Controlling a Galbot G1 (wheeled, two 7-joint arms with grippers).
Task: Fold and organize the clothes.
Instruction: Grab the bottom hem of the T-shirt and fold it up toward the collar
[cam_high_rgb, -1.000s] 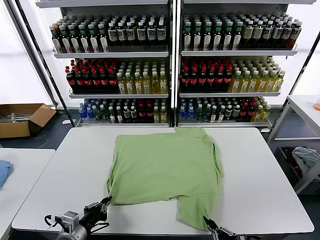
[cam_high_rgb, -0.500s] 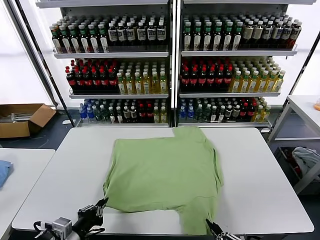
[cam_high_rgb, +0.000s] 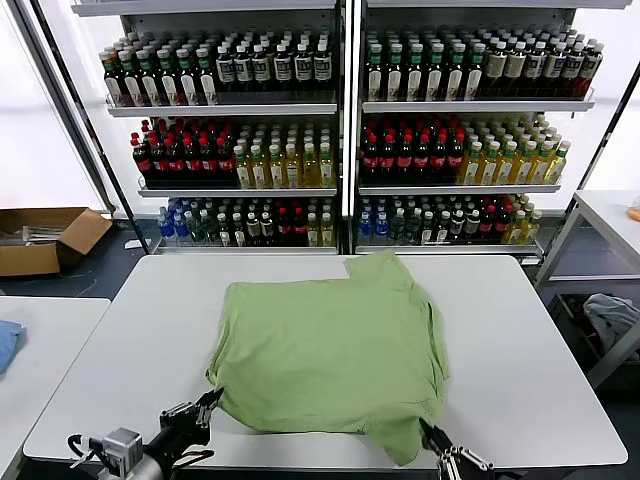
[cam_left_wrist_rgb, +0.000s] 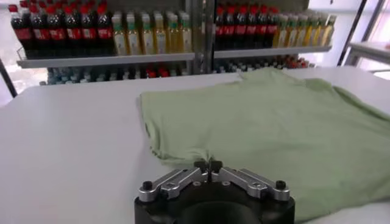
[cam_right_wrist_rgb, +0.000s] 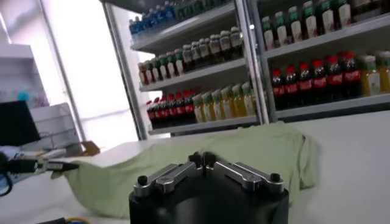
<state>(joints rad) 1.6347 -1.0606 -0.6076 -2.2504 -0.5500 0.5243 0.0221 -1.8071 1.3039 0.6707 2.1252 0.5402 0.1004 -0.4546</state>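
Note:
One light green shirt (cam_high_rgb: 330, 350) lies spread, plain side up, on the white table (cam_high_rgb: 520, 340). My left gripper (cam_high_rgb: 212, 398) is at the shirt's near left corner, jaws shut on the hem, which puckers up into the fingertips in the left wrist view (cam_left_wrist_rgb: 208, 165). My right gripper (cam_high_rgb: 428, 432) is at the near right corner by the table's front edge, shut on the shirt's edge; in the right wrist view (cam_right_wrist_rgb: 202, 159) the shirt (cam_right_wrist_rgb: 183, 164) stretches away from it. No collar, buttons or print show.
Drink shelves (cam_high_rgb: 345, 120) stand behind the table. A cardboard box (cam_high_rgb: 45, 238) lies on the floor at far left. A second table (cam_high_rgb: 40, 350) with a blue cloth is on the left. A cart with cloth (cam_high_rgb: 610, 315) is on the right.
The shirt's hanging near right flap has been drawn up and out, so the near hem lies straighter. My right gripper moved right and my left gripper shifted slightly away from the front edge.

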